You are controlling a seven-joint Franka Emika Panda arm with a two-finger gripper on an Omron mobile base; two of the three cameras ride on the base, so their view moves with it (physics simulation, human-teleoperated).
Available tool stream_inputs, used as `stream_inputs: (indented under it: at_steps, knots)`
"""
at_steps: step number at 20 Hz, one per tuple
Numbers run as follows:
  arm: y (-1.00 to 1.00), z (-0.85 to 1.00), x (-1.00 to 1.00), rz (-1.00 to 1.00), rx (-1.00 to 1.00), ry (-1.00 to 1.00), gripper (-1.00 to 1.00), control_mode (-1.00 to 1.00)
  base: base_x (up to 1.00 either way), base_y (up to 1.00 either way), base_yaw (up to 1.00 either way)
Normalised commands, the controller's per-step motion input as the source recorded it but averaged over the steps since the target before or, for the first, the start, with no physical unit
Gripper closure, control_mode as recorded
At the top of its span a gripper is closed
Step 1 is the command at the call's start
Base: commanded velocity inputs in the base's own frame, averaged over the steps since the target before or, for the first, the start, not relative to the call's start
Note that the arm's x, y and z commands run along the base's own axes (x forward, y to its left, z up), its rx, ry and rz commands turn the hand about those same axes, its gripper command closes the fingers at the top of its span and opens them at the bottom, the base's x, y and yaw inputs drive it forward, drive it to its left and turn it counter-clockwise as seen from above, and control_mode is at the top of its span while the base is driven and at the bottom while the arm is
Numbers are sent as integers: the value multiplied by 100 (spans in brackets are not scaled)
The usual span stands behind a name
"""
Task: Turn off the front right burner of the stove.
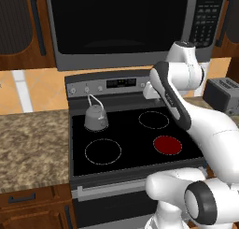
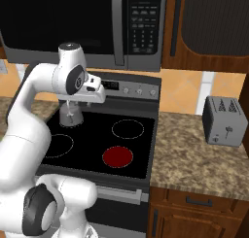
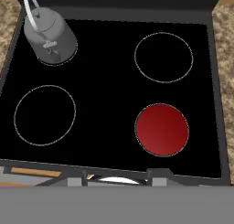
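Observation:
The stove [image 1: 130, 155] [image 2: 141, 149] has a black glass top and a grey steel back panel [image 1: 93, 88] with small knobs [image 2: 139, 91] and a display [image 1: 121, 82]. Its front right burner [image 1: 167, 145] [image 2: 117, 157] [image 3: 162, 129] glows solid red. The other three zones are thin white rings, such as the front left ring [image 3: 45, 114]. My gripper [image 1: 150, 90] [image 2: 96, 97] [image 3: 116, 178] hangs above the back of the stove near the panel. In the hand view it looks down on the cooktop. Its tips stand apart with nothing between them, so it is open.
A grey kettle [image 1: 95, 117] [image 2: 70, 115] [image 3: 50, 35] sits on the back left zone. The microwave [image 1: 121, 22] [image 2: 73, 18] hangs close above my arm. A toaster [image 1: 223, 95] [image 2: 224, 121] stands on the granite counter [image 2: 194, 149] to the right, and more counter [image 1: 32, 144] lies to the left.

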Motion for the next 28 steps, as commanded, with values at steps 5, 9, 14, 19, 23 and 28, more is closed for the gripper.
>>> stream_inputs:
  at_steps: [5, 9, 14, 19, 23, 28]
  knots:
    - [-2, -1, -27, 0, 0, -20, -100, -100, 0, 0, 0]
    - [-13, -11, -66, -1, 0, -34, -100, -100, 0, 0, 0]
    - [-50, -22, -80, -15, 10, -35, -100, -100, 0, 0, 0]
    - [-87, -2, -27, -21, 22, -29, -100, -100, 0, 0, 0]
    - [-91, 0, 6, -19, 23, -20, -100, -100, 0, 0, 0]
    - [-69, 0, 34, -12, 25, -13, -100, -100, 0, 0, 0]
